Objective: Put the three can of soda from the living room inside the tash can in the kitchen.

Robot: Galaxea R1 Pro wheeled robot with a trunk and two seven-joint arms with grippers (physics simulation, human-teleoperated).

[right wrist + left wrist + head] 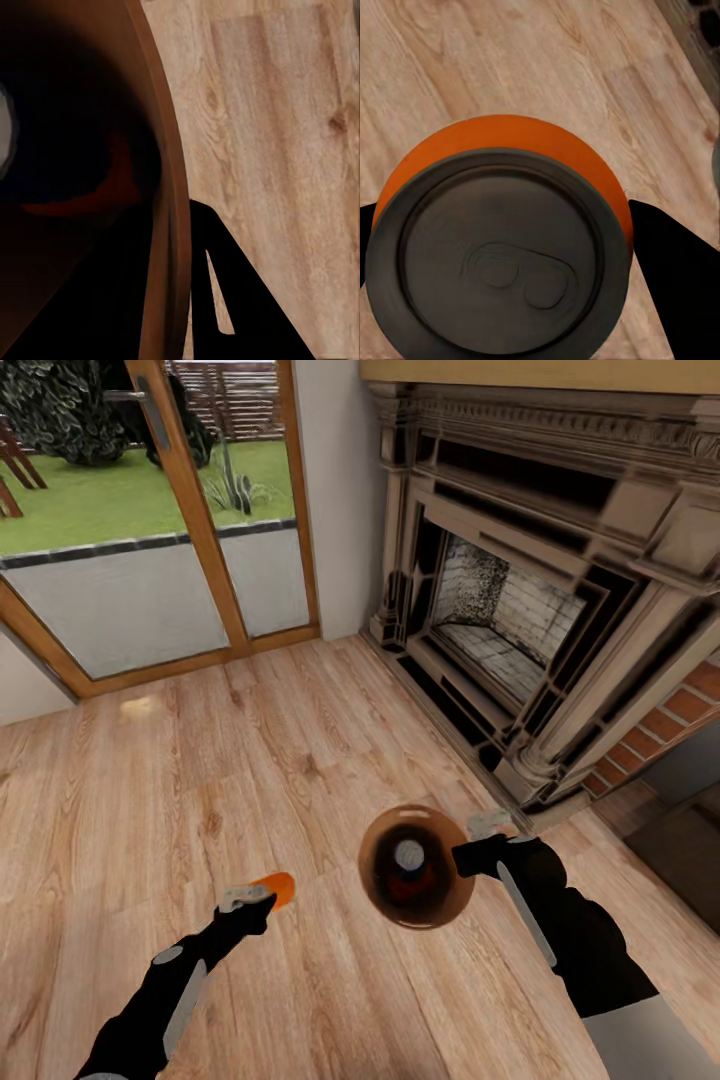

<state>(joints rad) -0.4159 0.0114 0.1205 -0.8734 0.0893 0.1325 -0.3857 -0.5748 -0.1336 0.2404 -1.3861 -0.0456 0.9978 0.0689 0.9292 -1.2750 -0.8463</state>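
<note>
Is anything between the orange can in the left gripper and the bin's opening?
Nothing visible. The left gripper holds the orange can above bare wood floor, beside the bin, which the right gripper holds by its rim. The bin's mouth is open, with a can already inside.

Orange soda can (pixel 278 887) held above floor, brown-lined trash can (pixel 417 867) holding another can (pixel 409 855)

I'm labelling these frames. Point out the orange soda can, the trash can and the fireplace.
orange soda can (pixel 502 255): left wrist view, on its grey top.
trash can (pixel 372 857): head view, on its brown inner wall near the rim.
fireplace (pixel 505 610): head view, on the firebox's back wall.
</note>
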